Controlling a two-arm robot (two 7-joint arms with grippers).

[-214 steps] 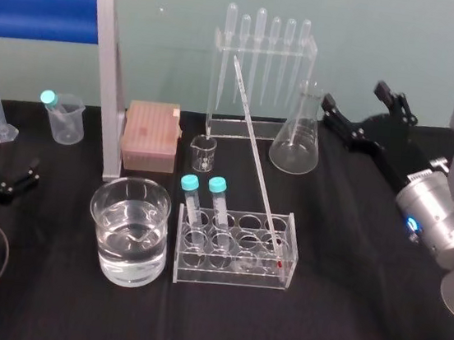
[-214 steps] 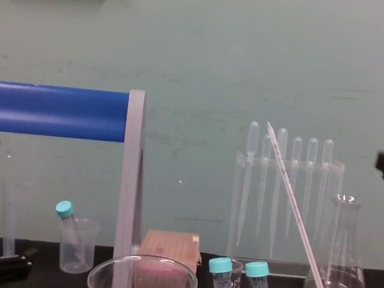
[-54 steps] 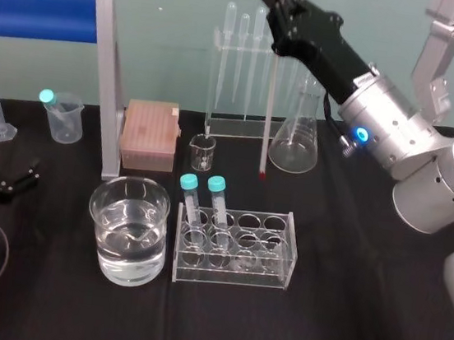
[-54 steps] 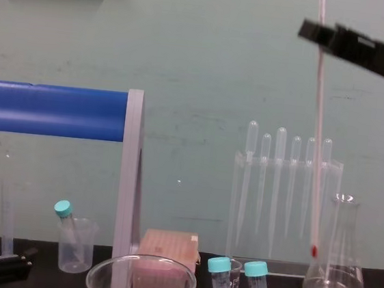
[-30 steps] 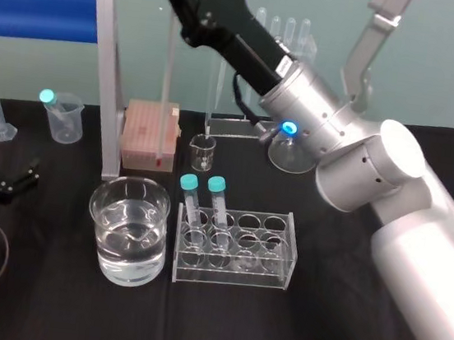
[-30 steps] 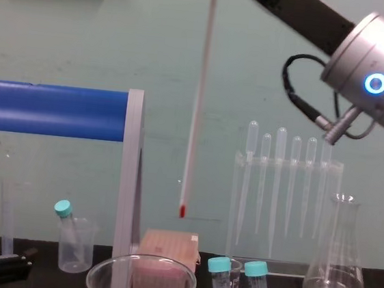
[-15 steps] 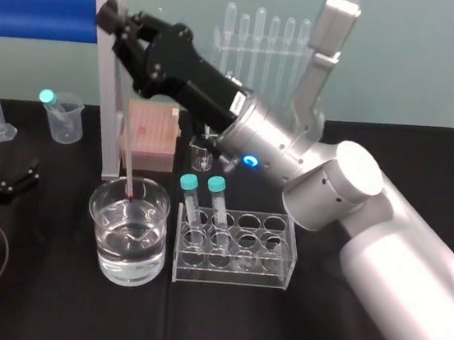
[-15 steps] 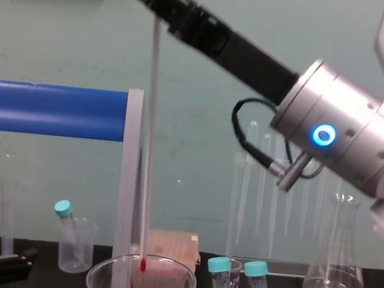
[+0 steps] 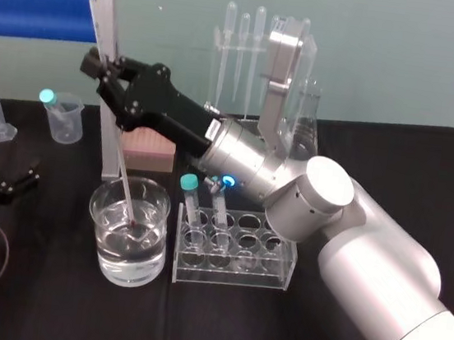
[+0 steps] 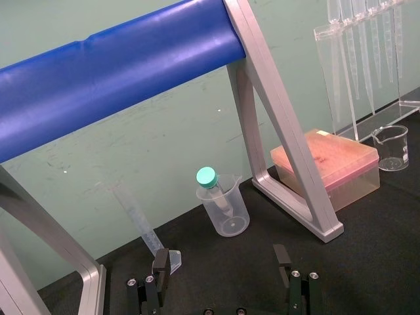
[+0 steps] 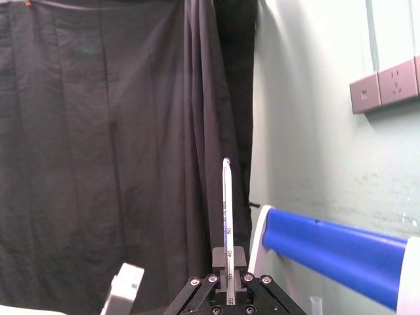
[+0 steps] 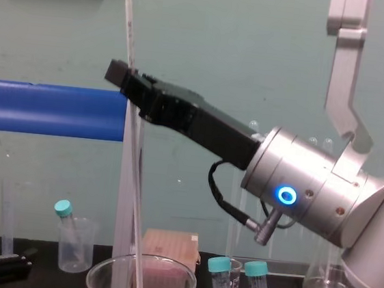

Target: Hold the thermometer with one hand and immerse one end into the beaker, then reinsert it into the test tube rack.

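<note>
Long black right gripper [image 9: 99, 67] clamps the thin whitish glass thermometer [image 12: 130, 34], its lower tip inside the wide clear glass beaker [image 9: 149, 268]. Left gripper [image 10: 220, 258] rests left of the beaker, fingers apart.

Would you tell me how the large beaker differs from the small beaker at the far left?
The large beaker holds water and the thermometer tip; the small beaker holds a teal-capped tube. The large beaker is wider and nearer than the small beaker. Both are clear and upright.

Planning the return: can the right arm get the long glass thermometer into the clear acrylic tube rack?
Probably yes: the right pincer grips the long glass thermometer, and right-hand holes of the clear acrylic tube rack stand open.
</note>
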